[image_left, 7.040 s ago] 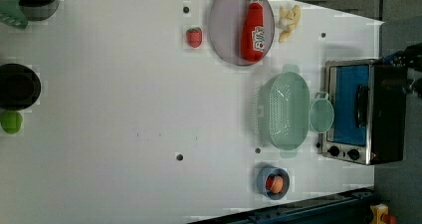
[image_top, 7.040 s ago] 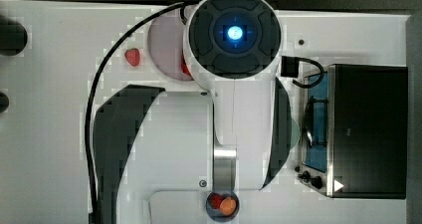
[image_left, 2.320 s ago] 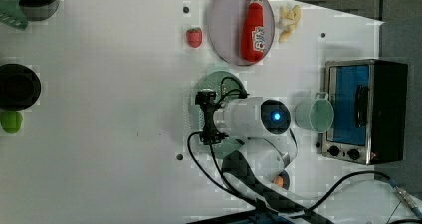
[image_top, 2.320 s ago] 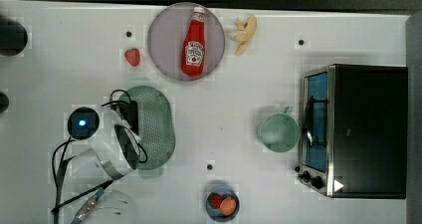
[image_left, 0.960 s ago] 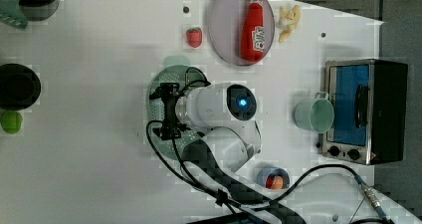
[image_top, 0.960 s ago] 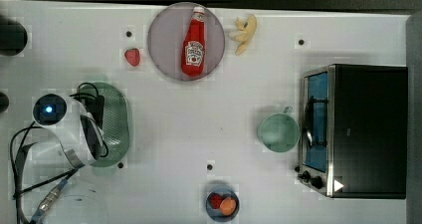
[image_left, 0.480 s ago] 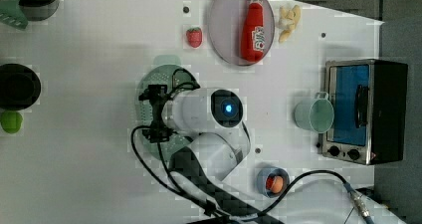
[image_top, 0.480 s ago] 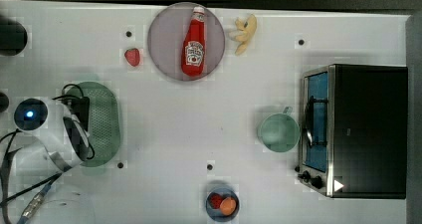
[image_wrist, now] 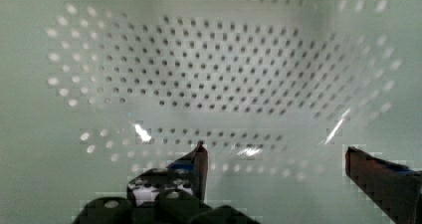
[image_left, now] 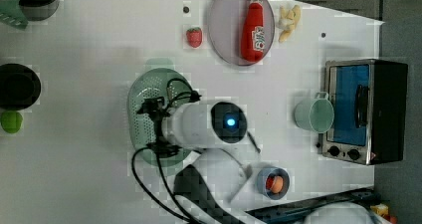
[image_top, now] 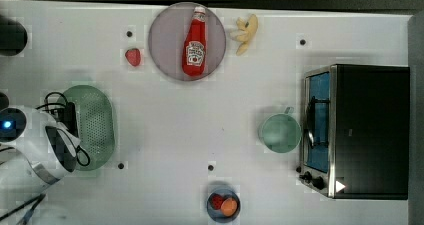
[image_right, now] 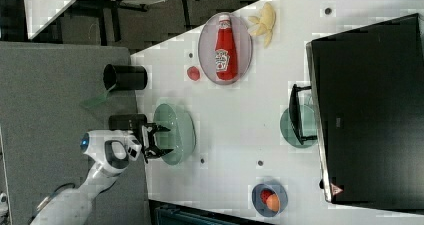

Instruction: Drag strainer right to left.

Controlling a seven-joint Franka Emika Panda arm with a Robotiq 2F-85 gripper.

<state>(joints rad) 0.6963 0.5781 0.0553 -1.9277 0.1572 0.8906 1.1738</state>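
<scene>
- The strainer, a pale green oval, sits near the white table's left end in the top view, well apart from the toaster oven at the opposite end.
- The gripper hangs inside the strainer with its fingers spread wide, pinching nothing (the perforated bottom fills the space between them).
- Risk, as a judgement: the strainer is far from the oven and close to the table's edge, so further dragging could push it off.
- If the arm lifts at a tilt, a finger could catch the wall and tip the strainer.
- The strawberry, nearer the oven's side than the strainer, looks safely clear.
</scene>
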